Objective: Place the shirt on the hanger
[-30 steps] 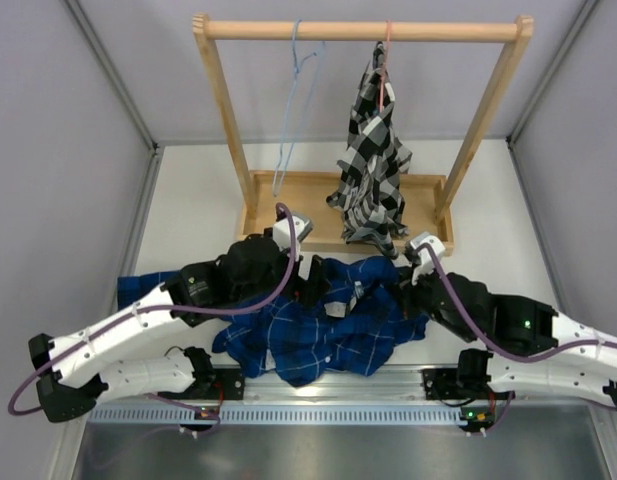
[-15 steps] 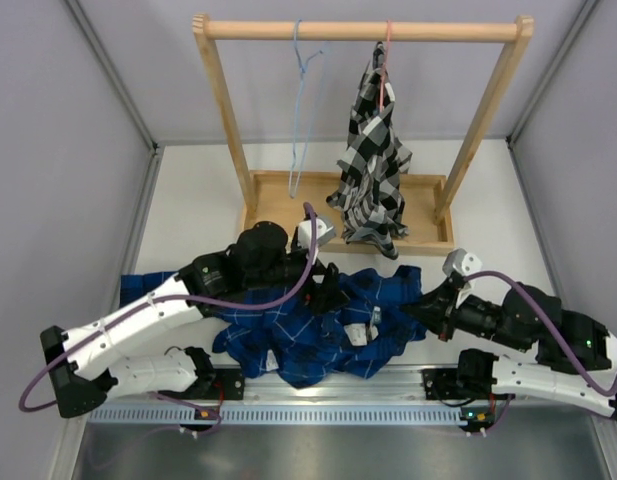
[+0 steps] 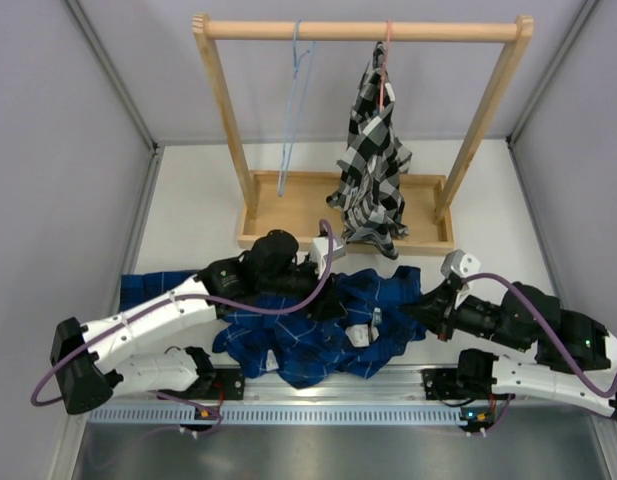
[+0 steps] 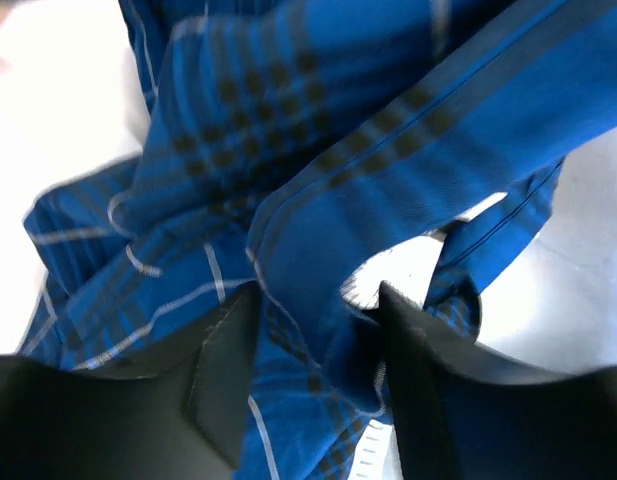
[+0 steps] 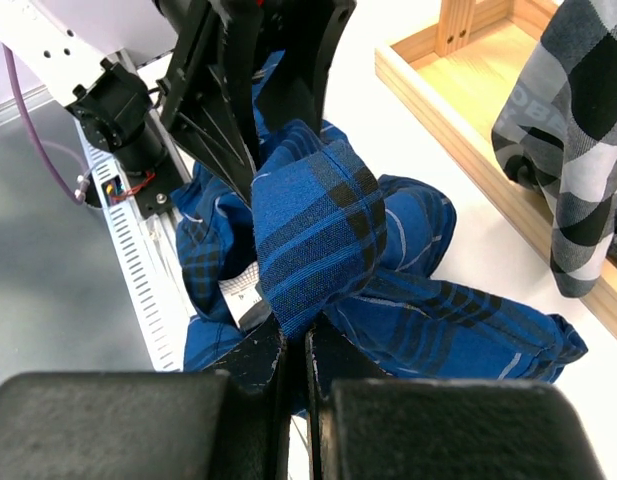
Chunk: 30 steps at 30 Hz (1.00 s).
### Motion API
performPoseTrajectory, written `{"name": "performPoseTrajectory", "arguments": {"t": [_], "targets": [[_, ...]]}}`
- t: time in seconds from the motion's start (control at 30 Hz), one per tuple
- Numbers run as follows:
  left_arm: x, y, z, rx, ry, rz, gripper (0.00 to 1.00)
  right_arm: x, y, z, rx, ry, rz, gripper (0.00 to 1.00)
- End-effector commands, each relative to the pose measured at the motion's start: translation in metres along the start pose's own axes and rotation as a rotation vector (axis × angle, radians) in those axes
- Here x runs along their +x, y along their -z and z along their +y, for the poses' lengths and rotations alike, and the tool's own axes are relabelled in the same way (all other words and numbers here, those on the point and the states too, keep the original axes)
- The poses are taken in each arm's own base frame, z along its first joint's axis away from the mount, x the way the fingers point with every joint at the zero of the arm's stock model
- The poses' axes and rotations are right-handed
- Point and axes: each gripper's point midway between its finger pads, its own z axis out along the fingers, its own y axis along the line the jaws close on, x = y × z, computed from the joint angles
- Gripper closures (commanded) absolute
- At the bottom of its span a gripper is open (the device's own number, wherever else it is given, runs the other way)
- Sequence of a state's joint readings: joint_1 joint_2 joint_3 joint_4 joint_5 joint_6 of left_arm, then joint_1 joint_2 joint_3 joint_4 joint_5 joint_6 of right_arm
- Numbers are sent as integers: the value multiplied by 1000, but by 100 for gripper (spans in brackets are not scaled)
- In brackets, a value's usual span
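The left gripper (image 4: 316,300) has pushed right over the heaped shirt (image 3: 328,325) at the table's (image 3: 188,215) near edge, jaws parted astride a fold. The right gripper (image 5: 296,350), drawn back right, stays pinched on another fold. The hanger (image 3: 291,120) hangs on the far rail, bare; the shirt is apparently being spread.

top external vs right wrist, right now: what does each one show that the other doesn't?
Top external only: the hanger hanging bare on the rack's top rail. Right wrist only: a close view of the right gripper pinched shut on a raised fold of the shirt. Both: the shirt heaped on the table, the left gripper down on it, and the checked shirt hanging over the rack's base tray.
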<state>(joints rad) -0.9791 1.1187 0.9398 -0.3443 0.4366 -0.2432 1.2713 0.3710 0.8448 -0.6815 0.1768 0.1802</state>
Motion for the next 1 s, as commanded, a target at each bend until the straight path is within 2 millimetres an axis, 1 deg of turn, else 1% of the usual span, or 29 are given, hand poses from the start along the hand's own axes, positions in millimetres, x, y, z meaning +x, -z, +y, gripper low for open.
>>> {"name": "performPoseTrajectory", "arguments": {"t": [0.0,0.07,0.1,0.17,0.2,0.23,0.27,0.3,0.33,0.37,0.4,0.43,0.47,0.5,0.53,0.57,0.6,0.63,0.67,0.7,0.73,0.77,0.8,0.83,0.87,0.9,0.93,0.97], "targets": [[-16,7,-9,49,-49,-95,52,-23,6,-2,9,-2,-83,100],[-16,7,-10,58,-53,-100,58,-23,5,-2,11,-3,-83,100],[-17,7,-10,60,-51,-103,67,-23,3,-4,21,-4,-85,100],[-18,7,-10,54,-51,-108,78,-22,0,-7,42,-6,-80,100],[-20,8,-10,48,-46,-114,81,-22,-1,-8,53,-12,-79,100],[-23,11,-11,46,-48,-127,82,-21,-3,-12,80,-15,-79,100],[-26,13,-9,28,-47,-141,82,-19,-7,-15,99,-18,-66,100],[-27,15,-8,12,-32,-143,82,-18,-10,-21,143,-32,-63,100],[-34,21,-10,-3,-32,-167,82,-16,-16,-26,178,-38,-48,100],[-41,26,0,-73,-18,-195,82,-15,-19,-30,212,-51,-43,100],[-45,30,5,-117,5,-210,82,-15,-22,-35,253,-87,-42,100],[-46,37,11,-171,25,-218,83,-15,-27,-46,334,-97,-39,100],[-57,46,15,-219,40,-250,88,-13,-29,-52,378,-114,-35,100],[-63,55,32,-332,86,-291,90,-13,-32,-56,416,-157,-42,100],[-62,64,42,-413,120,-297,94,-12,-36,-64,480,-162,-35,100],[-72,75,46,-466,148,-334,100,-11,-39,-67,508,-173,-34,100],[-74,80,51,-508,200,-354,100,-12,-41,-69,534,-202,-40,100],[-77,92,61,-594,229,-393,100,-12,-46,-73,574,-197,-31,100],[-76,95,62,-618,246,-408,100,-11,-49,-75,594,-198,-25,100],[-73,94,56,-618,264,-421,100,-14,-50,-77,620,-200,-29,100],[-71,100,65,-701,271,-454,100,-9,-56,-79,637,-191,-6,100],[-67,101,67,-731,277,-463,100,-7,-59,-80,647,-191,5,100],[-56,96,67,-750,289,-458,100,-7,-62,-78,637,-199,12,100],[-52,100,77,-812,299,-478,100,-5,-65,-76,628,-198,28,100],[-46,99,81,-834,314,-478,100,-6,-67,-74,610,-200,35,96],[-34,97,88,-855,347,-480,100,-8,-71,-63,543,-208,47,87],[-29,97,92,-869,362,-484,100,-12,-72,-56,502,-214,46,68],[-25,97,94,-880,374,-492,100,-17,-72,-51,466,-206,44,64]]}}
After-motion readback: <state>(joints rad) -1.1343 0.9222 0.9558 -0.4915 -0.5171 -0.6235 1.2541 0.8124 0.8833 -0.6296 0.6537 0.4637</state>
